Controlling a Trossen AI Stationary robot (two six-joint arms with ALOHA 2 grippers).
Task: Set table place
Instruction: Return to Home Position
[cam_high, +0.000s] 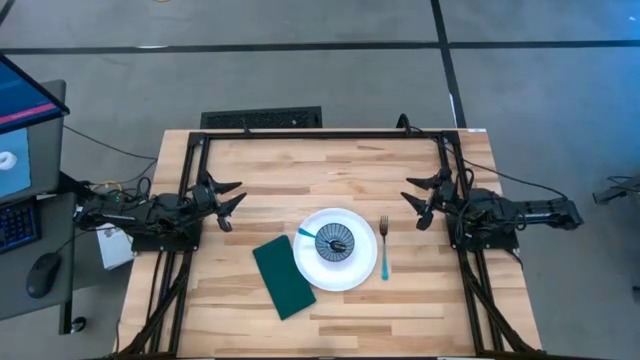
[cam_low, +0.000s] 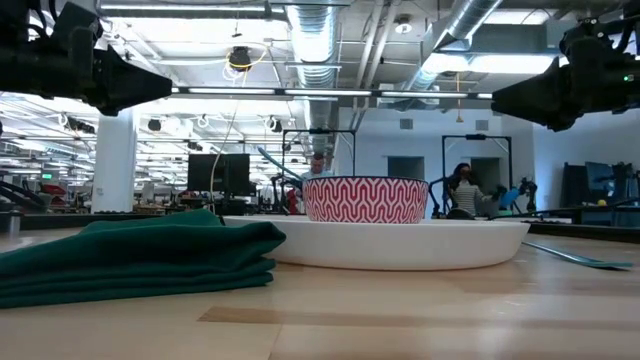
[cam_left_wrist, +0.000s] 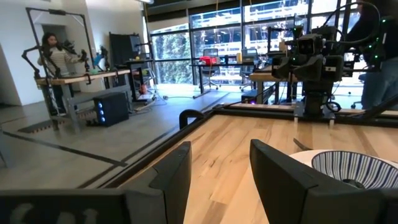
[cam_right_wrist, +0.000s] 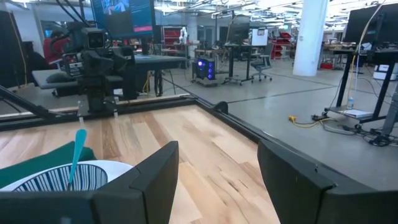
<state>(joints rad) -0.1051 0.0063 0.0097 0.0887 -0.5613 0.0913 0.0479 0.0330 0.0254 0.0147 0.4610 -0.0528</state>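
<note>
Setting looks done: bowl (cam_high: 326, 246) with spoon (cam_high: 306, 232) on plate (cam_high: 350, 276), fork (cam_high: 383, 250) at its three o'clock, napkin (cam_high: 283, 277) at eight. My left gripper (cam_high: 233, 203) and right gripper (cam_high: 413, 203) hang spread, empty, at the table's (cam_high: 260, 165) nine and three, clear of it all.

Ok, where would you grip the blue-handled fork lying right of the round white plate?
Grip the blue-handled fork around mid-handle, from straight above, fingers closing across its narrow width. It lies flat on the wooden tabletop, close beside the round white plate, so a side approach looks cramped. The right gripper sits nearer.
</note>
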